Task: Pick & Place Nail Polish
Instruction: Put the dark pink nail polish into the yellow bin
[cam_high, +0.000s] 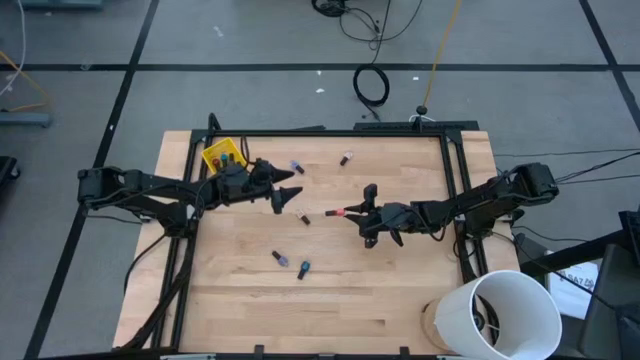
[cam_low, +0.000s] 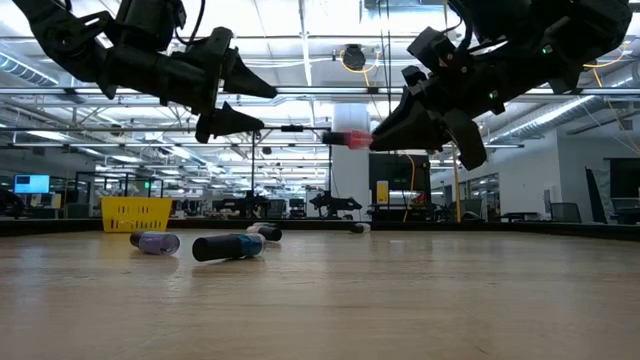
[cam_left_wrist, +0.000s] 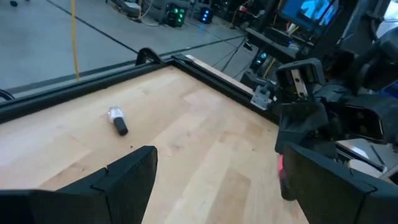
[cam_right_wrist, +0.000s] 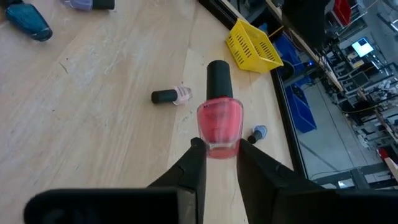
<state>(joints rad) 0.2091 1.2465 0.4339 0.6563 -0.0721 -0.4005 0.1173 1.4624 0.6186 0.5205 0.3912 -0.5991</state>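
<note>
Pink bottle (cam_right_wrist: 219, 124) sits clenched in the right gripper (cam_right_wrist: 219, 148), cap pointing forward, above the table (cam_high: 380, 290). Left gripper (cam_high: 290, 194) hangs spread and empty just beyond it.

Even, diffuse light falls from above; the wooden bench (cam_high: 330, 270) is bright with no harsh glare, and the arms throw only faint, soft shadows on it; in the low view rows of ceiling lights (cam_low: 300, 60) burn bright behind, so both arms read as near-silhouettes, and the near bench surface is soft and out of focus; the left wrist view is dim and blurred, its own dark fingers (cam_left_wrist: 124, 180) smeared; the right wrist view is sharper, the pink bottle (cam_right_wrist: 219, 127) crisp.
</note>
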